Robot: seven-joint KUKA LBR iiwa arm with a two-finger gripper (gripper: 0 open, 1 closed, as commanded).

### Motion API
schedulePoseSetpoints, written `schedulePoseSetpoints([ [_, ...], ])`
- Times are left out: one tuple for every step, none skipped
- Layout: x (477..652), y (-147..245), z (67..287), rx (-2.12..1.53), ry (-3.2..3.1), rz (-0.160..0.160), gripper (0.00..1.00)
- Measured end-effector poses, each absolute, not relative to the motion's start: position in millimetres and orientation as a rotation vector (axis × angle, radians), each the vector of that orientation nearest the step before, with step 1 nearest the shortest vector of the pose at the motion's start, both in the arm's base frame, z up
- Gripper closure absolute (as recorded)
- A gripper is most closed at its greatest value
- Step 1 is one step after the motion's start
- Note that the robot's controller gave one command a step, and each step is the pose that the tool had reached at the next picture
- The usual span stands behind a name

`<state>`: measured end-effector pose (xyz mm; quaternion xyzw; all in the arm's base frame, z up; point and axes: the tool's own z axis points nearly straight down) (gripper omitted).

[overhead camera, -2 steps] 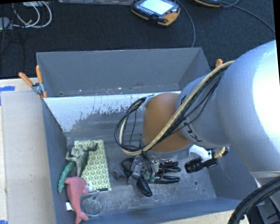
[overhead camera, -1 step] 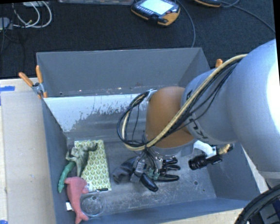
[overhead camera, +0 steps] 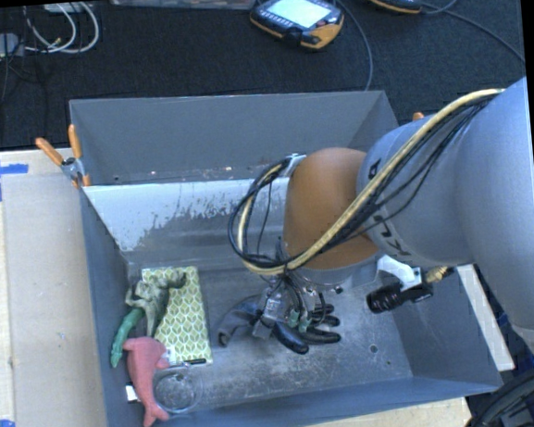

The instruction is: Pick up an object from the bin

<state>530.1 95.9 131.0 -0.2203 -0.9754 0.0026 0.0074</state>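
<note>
Camera view: pincer (overhead camera: pixel 300 330) down low over the mid-floor of the grey bin (overhead camera: pixel 234 155), hung beneath the orange wrist cover (overhead camera: pixel 326 203), cables (overhead camera: pixel 245 221) looped round the wrist. Reached in from the right and tipped downward, presumably to meet the floor from above. Cannot tell the pincer's spread, wide or narrow, against the dark clutter under it, nor whether anything is gripped.

Right at the pincer, to its left: dark grey curved thing (overhead camera: pixel 232 324), kind unclear. Cannot tell whether it is part of the pincer or a thing to pick.

Contents bunched at the floor's left, well apart from the pincer, probably slid there off the sloped walls:
- green patterned card (overhead camera: pixel 185 322), lying flat
- green lizard-like toy (overhead camera: pixel 136 314), along the card's left edge and over its top
- pink fish-shaped toy (overhead camera: pixel 147 365), below, touching the card's lower corner
- clear ring (overhead camera: pixel 178 392), just beside the pink toy
</note>
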Motion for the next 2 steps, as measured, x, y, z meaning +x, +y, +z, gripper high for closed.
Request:
schedulePoseSetpoints([
  [531.0,95.9,154.0,-0.69,-3.054,0.006,1.0],
  [531.2,95.8,158.6,-0.689,-3.053,0.006,1.0],
])
